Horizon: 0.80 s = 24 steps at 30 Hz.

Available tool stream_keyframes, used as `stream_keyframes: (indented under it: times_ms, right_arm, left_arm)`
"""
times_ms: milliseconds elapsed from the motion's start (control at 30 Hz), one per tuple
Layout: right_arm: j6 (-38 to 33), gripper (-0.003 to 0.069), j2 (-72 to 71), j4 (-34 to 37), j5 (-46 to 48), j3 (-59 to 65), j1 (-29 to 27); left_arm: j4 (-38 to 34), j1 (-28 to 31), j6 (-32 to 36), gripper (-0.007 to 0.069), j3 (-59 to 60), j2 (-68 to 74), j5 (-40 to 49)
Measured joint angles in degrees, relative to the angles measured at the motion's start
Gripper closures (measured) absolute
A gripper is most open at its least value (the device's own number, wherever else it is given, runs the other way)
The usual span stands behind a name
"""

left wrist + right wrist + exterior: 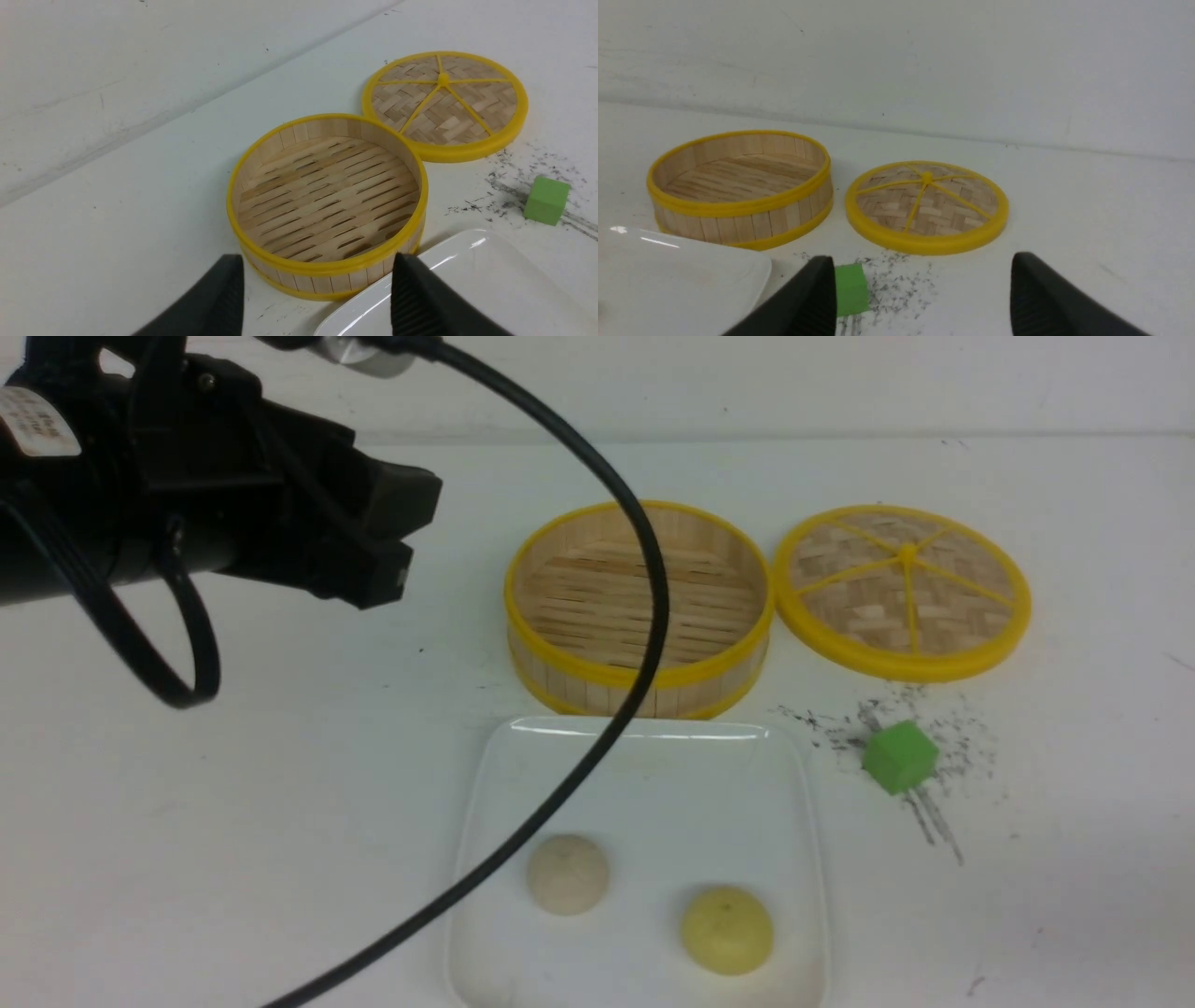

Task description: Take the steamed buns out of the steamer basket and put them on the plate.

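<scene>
Nearest, the plate [485, 784], its near edge cut off by the frame, carries the cream bun [568, 874] and the yellow bun [726, 930], set apart from each other. A black cable [523, 831] crosses the plate and hides a strip of the empty steamer basket [579, 616] just behind. The green cube [899, 758] and woven lid [904, 590] lie to the right. The left gripper [317, 261] and right gripper [922, 259] show only their fingertips, jaws wide apart and holding nothing.

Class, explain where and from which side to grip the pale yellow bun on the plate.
Probably from above, pinching the pale yellow bun low across its dome: it sits flat on the plate, apart from the cream bun.
</scene>
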Motion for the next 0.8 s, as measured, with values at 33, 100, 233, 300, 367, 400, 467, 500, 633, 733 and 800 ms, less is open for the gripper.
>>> stream_keyframes:
  times_ms: [33, 100, 233, 300, 367, 400, 467, 500, 633, 733, 800]
  right_arm:
    - [1.1, 0.0165, 0.0, 0.0, 0.3, 0.3, 0.0]
    - [2.5, 0.0165, 0.0, 0.0, 0.6, 0.5, 0.0]
    - [3.8, 0.0165, 0.0, 0.0, 0.6, 0.7, 0.0]
    - [3.9, 0.0165, 0.0, 0.0, 0.6, 0.7, 0.0]
    - [3.9, 0.0165, 0.0, 0.0, 0.6, 0.7, 0.0]
    - [3.9, 0.0165, 0.0, 0.0, 0.6, 0.7, 0.0]
    - [3.9, 0.0165, 0.0, 0.0, 0.6, 0.7, 0.0]
    - [3.9, 0.0165, 0.0, 0.0, 0.6, 0.7, 0.0]
    - [3.9, 0.0165, 0.0, 0.0, 0.6, 0.7, 0.0]
    - [3.9, 0.0165, 0.0, 0.0, 0.6, 1.0, 0.0]
    - [3.9, 0.0165, 0.0, 1.4, 0.3, 2.0, 0.0]
  left_arm:
    - [0.0, 0.0, 0.0, 0.0193, 0.0, 0.0, 0.0]
    - [0.0, 0.0, 0.0, 0.0193, 0.0, 0.0, -0.2]
    - [0.0, 0.0, 0.0, 0.0195, 0.0, 0.0, -1.3]
    - [0.0, 0.0, 0.0, 0.0197, 0.0, 0.0, -2.2]
    - [0.0, 0.0, 0.0, 0.0197, 0.0, 0.0, -2.5]
    - [0.0, 0.0, 0.0, 0.0197, 0.0, 0.0, -2.6]
    - [-0.7, 0.0, 0.0, 0.0197, 0.0, 0.0, -2.6]
    - [-0.7, 0.0, 0.0, 0.0197, 0.0, 0.0, -2.6]
    - [-2.4, 0.0, 0.0, 0.0197, 0.0, 0.0, -2.9]
    - [-2.7, 0.0, 0.0, 0.0197, 0.0, 0.0, -3.5]
    - [-2.8, 0.0, 0.0, 0.0197, 0.0, 0.0, -4.0]
